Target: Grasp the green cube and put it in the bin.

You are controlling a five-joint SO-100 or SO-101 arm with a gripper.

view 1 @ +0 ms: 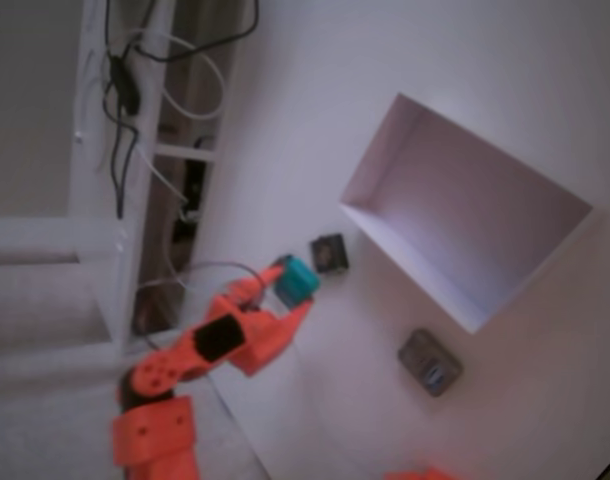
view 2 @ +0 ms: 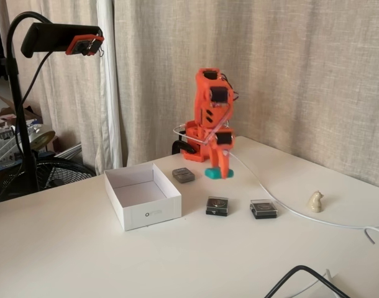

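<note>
Curtains hang behind the white table, where my gripper sits low with the green cube between its fingers, closed on it as far as the soft picture lets me judge. I'd call this the carry step; I've lifted it and now must carry it past the dark block just beyond the fingers to the white bin farther out.
</note>
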